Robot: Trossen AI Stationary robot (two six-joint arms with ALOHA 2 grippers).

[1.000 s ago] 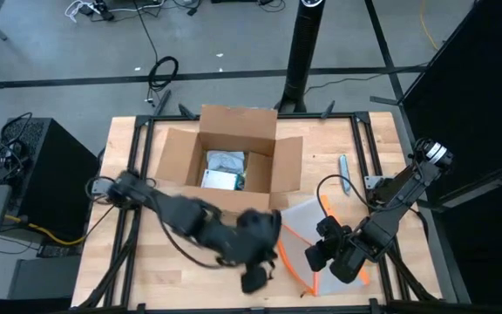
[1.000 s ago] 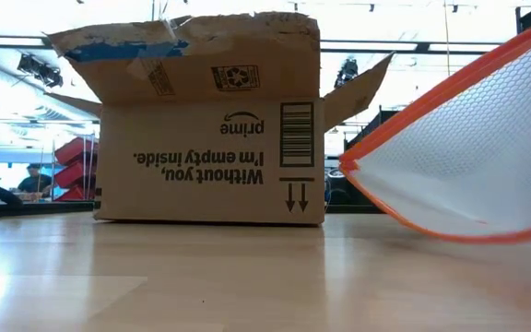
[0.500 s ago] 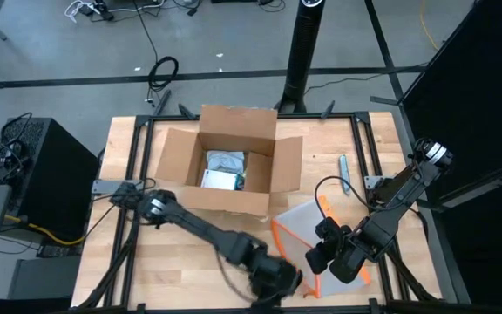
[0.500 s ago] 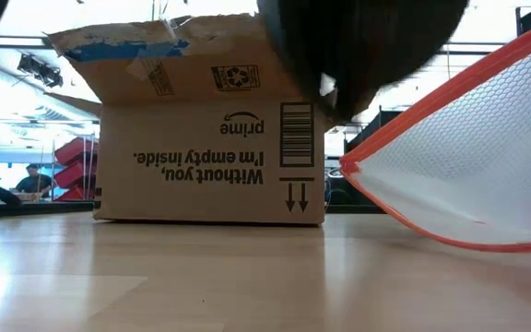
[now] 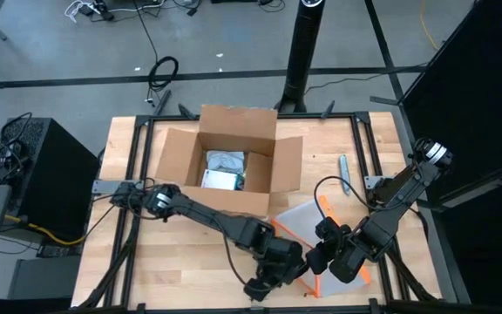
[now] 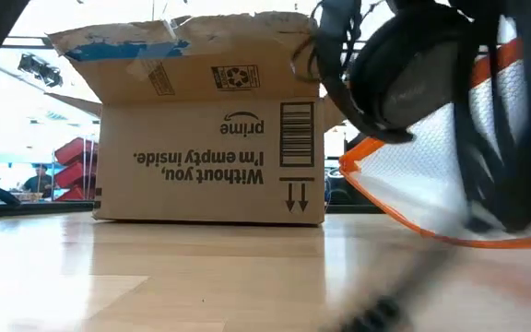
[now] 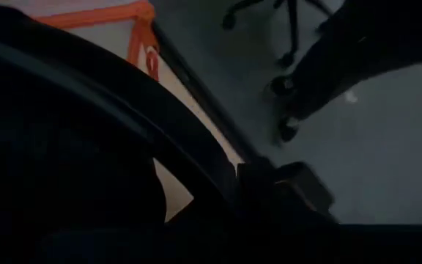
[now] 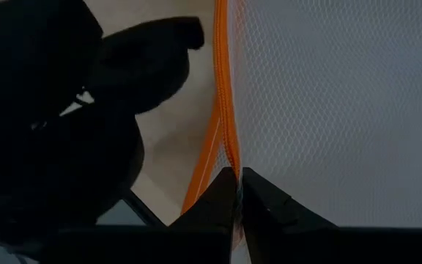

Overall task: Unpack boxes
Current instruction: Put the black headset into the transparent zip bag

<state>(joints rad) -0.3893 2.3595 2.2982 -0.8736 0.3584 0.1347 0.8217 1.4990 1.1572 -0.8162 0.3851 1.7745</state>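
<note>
clearly my right tool (image 8: 237, 192) is pinched shut on the pouch (image 5: 308, 218)'s orange edge, my left tool (image 5: 260, 288) closed and empty just beside; they could collide. the box (image 5: 229, 161) sits farther off, still holding a few things.

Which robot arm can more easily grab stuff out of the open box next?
Probably the left. The right gripper is shut on the orange-edged pouch, so it is busy. The left gripper is shut, seems to hold nothing, and its arm lies nearer the cardboard box, though it hangs near the table's front edge.
</note>
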